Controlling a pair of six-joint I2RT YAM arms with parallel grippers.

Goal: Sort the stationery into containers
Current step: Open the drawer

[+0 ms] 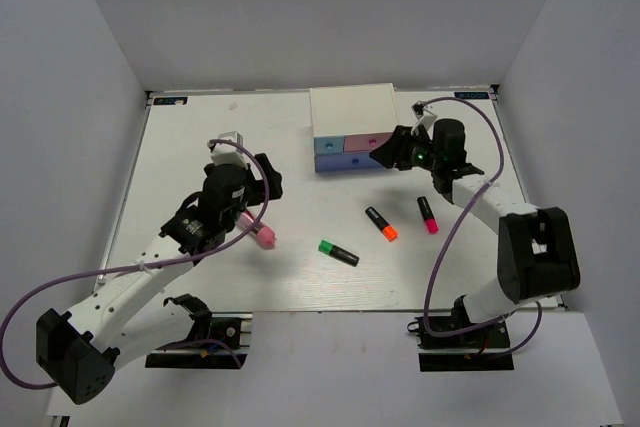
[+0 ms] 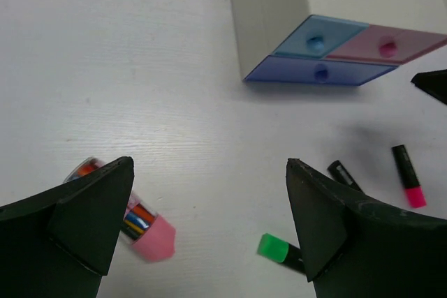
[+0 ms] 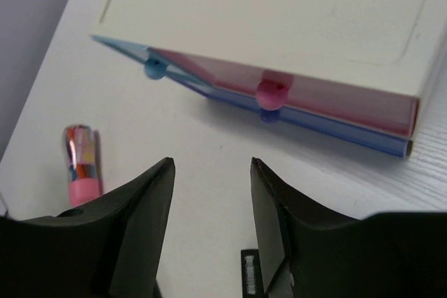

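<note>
The white box stands at the back, with light blue, pink and periwinkle drawers, all shut. My right gripper is open and empty just in front of the pink drawer; its knob lies ahead of the gripper. My left gripper is open and empty above the table. Below it lie the pink cylinder and the green highlighter. The orange highlighter and the pink-red highlighter lie mid-table. The silver-grey piece is out of view.
The white table is walled by grey panels on the left, back and right. A purple cable loops from the right arm over the right side of the table.
</note>
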